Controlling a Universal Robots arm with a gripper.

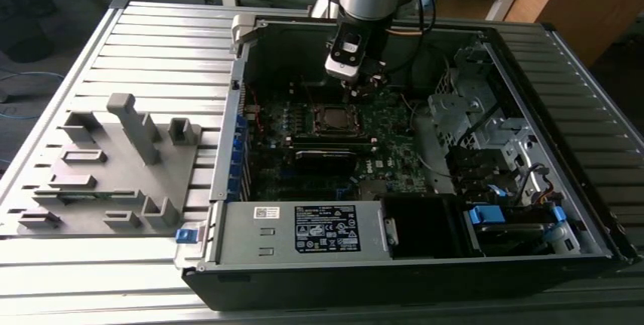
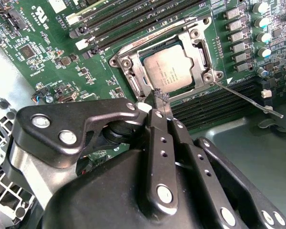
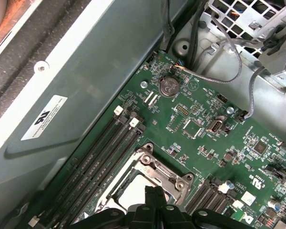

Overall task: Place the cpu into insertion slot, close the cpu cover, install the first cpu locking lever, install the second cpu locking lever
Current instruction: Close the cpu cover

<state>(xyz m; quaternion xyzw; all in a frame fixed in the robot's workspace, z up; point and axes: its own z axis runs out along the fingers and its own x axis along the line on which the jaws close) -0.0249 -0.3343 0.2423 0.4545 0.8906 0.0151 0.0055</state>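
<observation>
So the cpu (image 2: 174, 71) is already sitting in the insertion slot (image 1: 329, 119), with the cpu cover (image 2: 200, 45) down over it. The tool (image 2: 159, 97) is pinched closed, holding nothing, tip right at the cover's edge. One locking lever (image 2: 250, 99) pokes out loose beside the cover, so I'd say lever step, needing a firm push down.

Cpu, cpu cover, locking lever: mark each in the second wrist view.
cpu (image 2: 174, 69), second wrist view, middle of its silvery face.
cpu cover (image 2: 200, 47), second wrist view, frame side beside the chip.
locking lever (image 2: 248, 98), second wrist view, middle of the thin rod.
</observation>
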